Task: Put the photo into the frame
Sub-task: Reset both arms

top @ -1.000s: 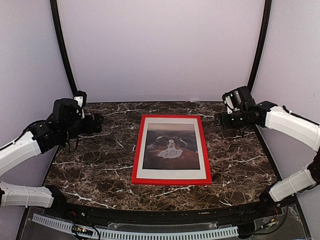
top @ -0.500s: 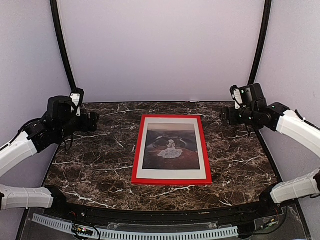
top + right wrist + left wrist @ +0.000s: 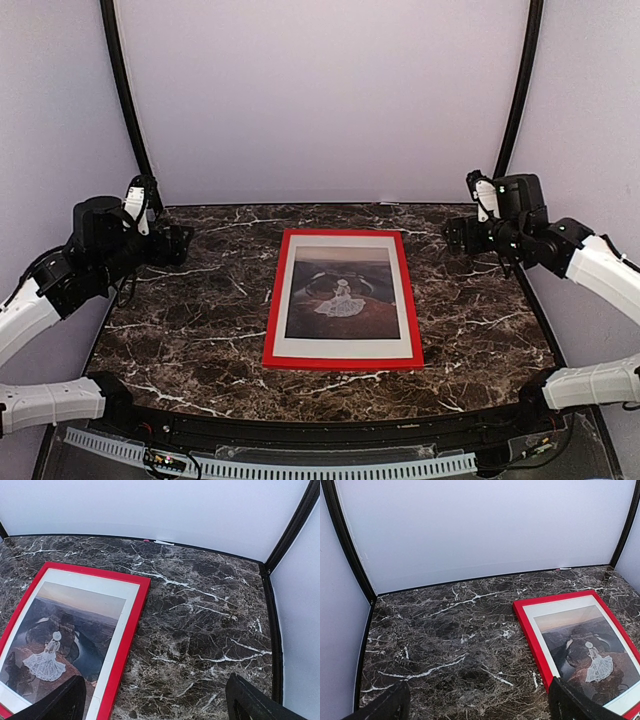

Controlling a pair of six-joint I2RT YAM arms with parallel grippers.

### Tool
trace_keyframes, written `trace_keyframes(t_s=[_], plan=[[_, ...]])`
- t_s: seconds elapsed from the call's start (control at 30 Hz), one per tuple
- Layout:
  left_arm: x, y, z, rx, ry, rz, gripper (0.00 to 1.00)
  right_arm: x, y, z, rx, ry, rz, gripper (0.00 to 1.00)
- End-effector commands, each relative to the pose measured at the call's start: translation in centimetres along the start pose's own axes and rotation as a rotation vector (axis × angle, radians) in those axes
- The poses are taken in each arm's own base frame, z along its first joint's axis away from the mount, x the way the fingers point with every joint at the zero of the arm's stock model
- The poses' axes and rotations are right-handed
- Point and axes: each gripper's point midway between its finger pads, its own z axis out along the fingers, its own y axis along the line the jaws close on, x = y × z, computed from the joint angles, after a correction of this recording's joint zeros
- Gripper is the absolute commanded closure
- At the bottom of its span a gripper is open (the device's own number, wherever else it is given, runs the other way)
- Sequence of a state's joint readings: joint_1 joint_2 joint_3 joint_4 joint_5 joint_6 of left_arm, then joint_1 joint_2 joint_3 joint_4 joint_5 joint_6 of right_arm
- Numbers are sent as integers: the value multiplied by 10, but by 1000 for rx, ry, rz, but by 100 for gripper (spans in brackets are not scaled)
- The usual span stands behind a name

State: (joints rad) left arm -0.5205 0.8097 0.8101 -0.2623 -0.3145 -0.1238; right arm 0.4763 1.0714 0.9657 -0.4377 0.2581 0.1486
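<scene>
Table (image 3: 180, 340) centre: frame (image 3: 271, 318) lies flat, red face up, long axis running near to far. Photo (image 3: 340, 293) sits inside its rails, white margin showing all round. It looks seated to me, so the task reads as done. Farther back, at the sides, both my arms hang above the marble: left gripper (image 3: 183, 242) and right gripper (image 3: 452, 233), fingers spread wide, holding nothing. Frame lies inward of both, and the right is nearer.

Pale walls (image 3: 320, 100) closed in the space, evenly lit. A dark, white-veined marble table (image 3: 180, 325) lay below, with black struts (image 3: 122, 100) at its back corners.
</scene>
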Motion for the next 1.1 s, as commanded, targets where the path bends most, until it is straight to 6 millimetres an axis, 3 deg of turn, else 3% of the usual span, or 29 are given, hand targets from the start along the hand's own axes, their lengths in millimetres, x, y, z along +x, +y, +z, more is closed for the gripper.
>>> trace_keyframes(t_s=[0.0,1.07], plan=[[2,2,-5,3,-8,-2,1,-13,5,-6,-47,-73,-4,1],[3,3,-9,7,-14,-1,1,-12,3,-15,-48,-101,-5,1]])
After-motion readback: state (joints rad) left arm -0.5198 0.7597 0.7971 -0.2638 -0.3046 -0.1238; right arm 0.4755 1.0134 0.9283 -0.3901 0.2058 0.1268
